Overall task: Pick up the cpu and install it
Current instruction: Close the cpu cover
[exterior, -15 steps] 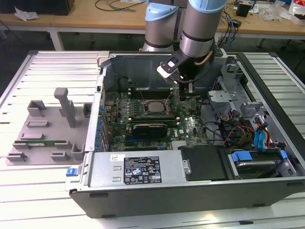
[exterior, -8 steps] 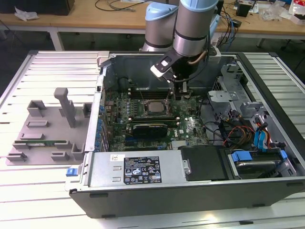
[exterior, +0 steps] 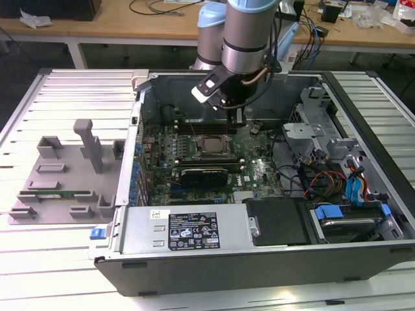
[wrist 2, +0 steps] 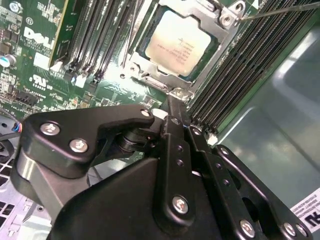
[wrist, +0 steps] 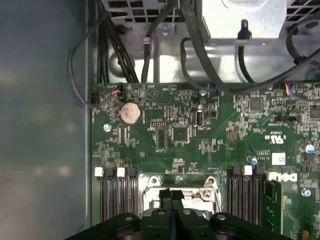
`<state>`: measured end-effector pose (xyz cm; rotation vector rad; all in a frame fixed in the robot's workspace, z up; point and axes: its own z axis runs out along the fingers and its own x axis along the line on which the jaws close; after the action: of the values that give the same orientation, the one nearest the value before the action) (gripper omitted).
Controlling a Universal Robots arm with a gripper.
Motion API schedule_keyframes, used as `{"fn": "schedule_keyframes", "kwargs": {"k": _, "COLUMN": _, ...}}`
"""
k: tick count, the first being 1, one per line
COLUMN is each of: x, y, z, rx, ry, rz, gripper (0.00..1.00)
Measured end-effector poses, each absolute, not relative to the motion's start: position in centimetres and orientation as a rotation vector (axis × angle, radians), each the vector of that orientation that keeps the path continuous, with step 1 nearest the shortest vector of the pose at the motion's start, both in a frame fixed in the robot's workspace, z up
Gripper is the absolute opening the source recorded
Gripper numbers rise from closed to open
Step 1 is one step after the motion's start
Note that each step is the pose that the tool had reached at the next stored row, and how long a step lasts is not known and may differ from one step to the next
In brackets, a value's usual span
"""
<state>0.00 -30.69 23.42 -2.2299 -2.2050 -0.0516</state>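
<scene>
The cpu (wrist 2: 175, 42), a square chip with a silvery top, lies flat inside the socket frame (wrist 2: 150, 75) on the green motherboard. A thin metal lever (wrist 2: 280, 10) runs past the socket's corner. My gripper (wrist 2: 172, 104) hangs just above the socket's edge, its two black fingers pressed together with nothing between them. In the first wrist view the gripper (wrist: 172, 193) is over the socket frame (wrist: 150, 182). In the exterior view the gripper (exterior: 237, 118) is inside the open computer case, just behind the socket (exterior: 209, 146).
Memory slots (wrist 2: 240, 70) flank the socket on both sides. A grey tray (exterior: 65, 175) holding a green memory stick (exterior: 58, 192) lies at the exterior view's left. Cables and drive bays (exterior: 337, 188) crowd the case at the exterior view's right. The power supply (exterior: 194, 227) is in front.
</scene>
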Motion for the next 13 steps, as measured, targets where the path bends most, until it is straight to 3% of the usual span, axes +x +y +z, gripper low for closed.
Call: {"fn": "schedule_keyframes", "kwargs": {"k": 13, "x": -0.91, "y": -30.70, "z": 23.23, "rx": -2.206, "ry": -2.181, "rz": -0.008, "gripper": 0.11}}
